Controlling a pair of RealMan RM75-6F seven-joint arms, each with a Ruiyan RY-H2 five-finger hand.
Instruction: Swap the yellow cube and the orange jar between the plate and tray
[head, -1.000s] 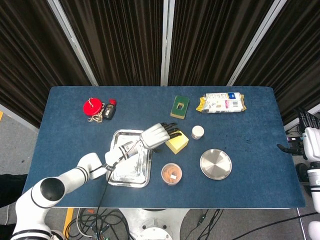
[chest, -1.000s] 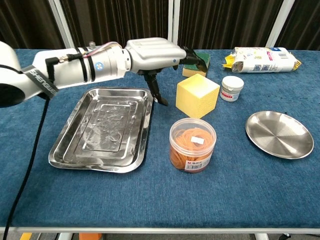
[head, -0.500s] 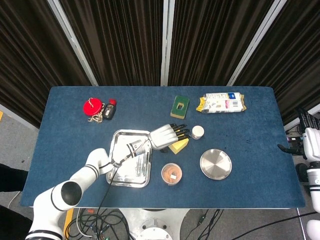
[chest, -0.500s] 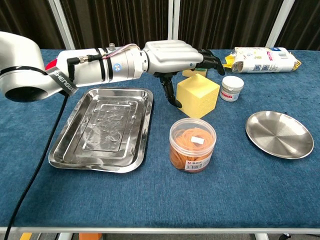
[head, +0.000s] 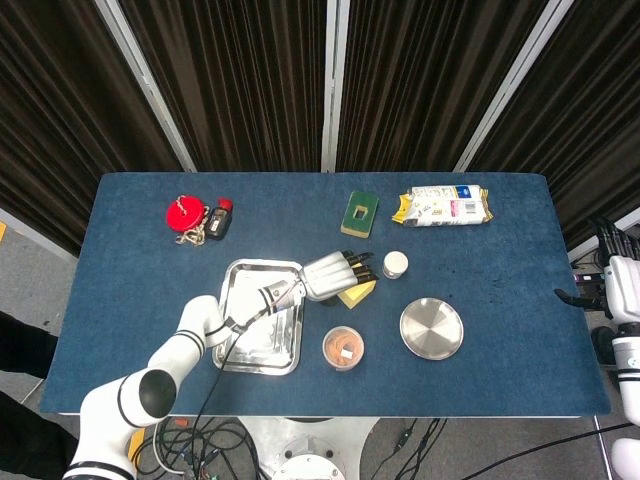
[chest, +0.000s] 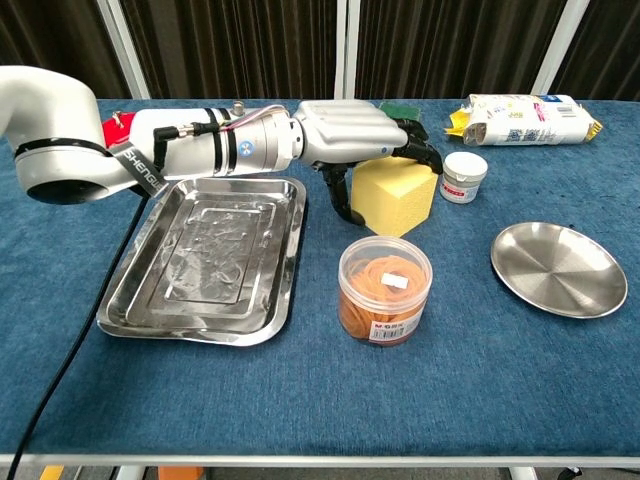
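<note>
Head view: left hand (head: 330, 275) draped over cube (head: 357, 291), dark fingers curled across its top, cube on the cloth between tray (head: 262, 330) and small white pot (head: 395, 264). Jar (head: 343, 348) below, beside plate (head: 431, 328). Right hand (head: 612, 240) at far edge, fingers unclear.

Chest view: hand (chest: 350, 135) clamped on cube (chest: 399, 192), thumb down its left face. Jar (chest: 385, 290) standing on table, outside tray (chest: 206, 257) and plate (chest: 557, 268).

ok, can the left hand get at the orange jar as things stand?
Probably not right away: the left hand is wrapped over the yellow cube. The orange jar stands uncovered just in front of it, so the path looks free once the hand is empty.
</note>
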